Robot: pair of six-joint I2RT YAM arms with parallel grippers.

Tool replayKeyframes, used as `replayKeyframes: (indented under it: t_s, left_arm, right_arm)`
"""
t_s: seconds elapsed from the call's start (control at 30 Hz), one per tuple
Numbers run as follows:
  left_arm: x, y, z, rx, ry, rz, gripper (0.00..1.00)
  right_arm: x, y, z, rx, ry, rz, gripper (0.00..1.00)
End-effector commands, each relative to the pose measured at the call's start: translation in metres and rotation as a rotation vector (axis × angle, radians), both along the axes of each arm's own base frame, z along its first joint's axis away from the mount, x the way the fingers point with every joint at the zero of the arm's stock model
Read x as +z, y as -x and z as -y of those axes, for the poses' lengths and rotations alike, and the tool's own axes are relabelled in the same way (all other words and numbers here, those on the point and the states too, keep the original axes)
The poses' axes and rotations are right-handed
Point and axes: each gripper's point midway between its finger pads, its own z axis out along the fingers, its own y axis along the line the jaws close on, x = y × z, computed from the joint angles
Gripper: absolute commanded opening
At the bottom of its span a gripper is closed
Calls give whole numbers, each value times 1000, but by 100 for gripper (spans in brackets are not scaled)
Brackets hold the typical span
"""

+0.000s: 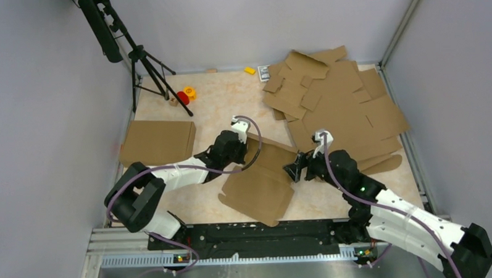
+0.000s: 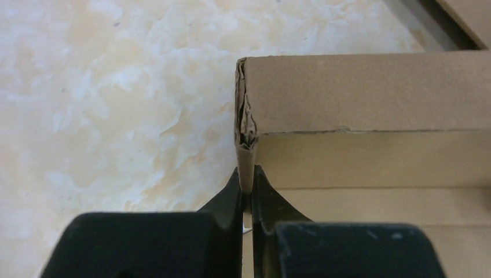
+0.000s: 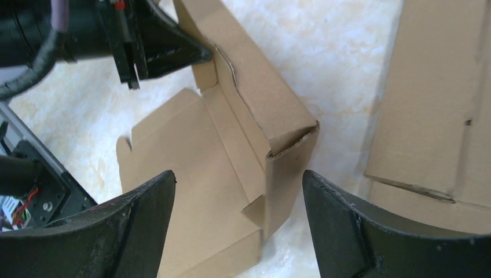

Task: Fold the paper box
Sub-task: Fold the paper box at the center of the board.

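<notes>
1 paper box [image 1: 258, 191] part-folded, 1 wall up | L jaws pinch wall | R jaws spread

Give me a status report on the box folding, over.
Left tool shut on an upright wall of the brown corrugated cardboard box. Right tool open, facing the wall's other end. Pile of flat cardboard blanks close on the right.

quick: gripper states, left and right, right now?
left gripper: shut, pinching a wall edge of the paper box.
right gripper: open, holding nothing.
</notes>
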Motion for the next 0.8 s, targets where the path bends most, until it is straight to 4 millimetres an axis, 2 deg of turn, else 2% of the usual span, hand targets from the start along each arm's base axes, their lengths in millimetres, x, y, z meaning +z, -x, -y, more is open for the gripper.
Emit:
replayKeyframes:
  t_s: [0.0,0.1,0.2,0.4,0.53,0.67,0.77]
  left_arm:
    - [5,-4,-23,97,-37,40,0]
    - [5,-4,-31,134,-83,5,0]
    - [5,-2,-35,146,-104,-16,0]
    - [-2,-1,-50,187,-209,-63,0]
    - [-4,-1,-51,197,-222,-77,0]
    - [0,1,-47,188,-209,-96,0]
    - [2,1,-46,187,-199,-89,0]
  right_arm:
    - [24,-10,19,-126,-42,57,78]
    - [12,-12,30,-190,-12,20,75]
    - [4,-12,29,-193,4,-5,75]
    - [0,-21,34,-271,8,-30,76]
    - [-3,-26,34,-306,4,-60,75]
    - [-11,-29,24,-283,10,-95,64]
    - [-12,-31,10,-235,-9,-102,63]
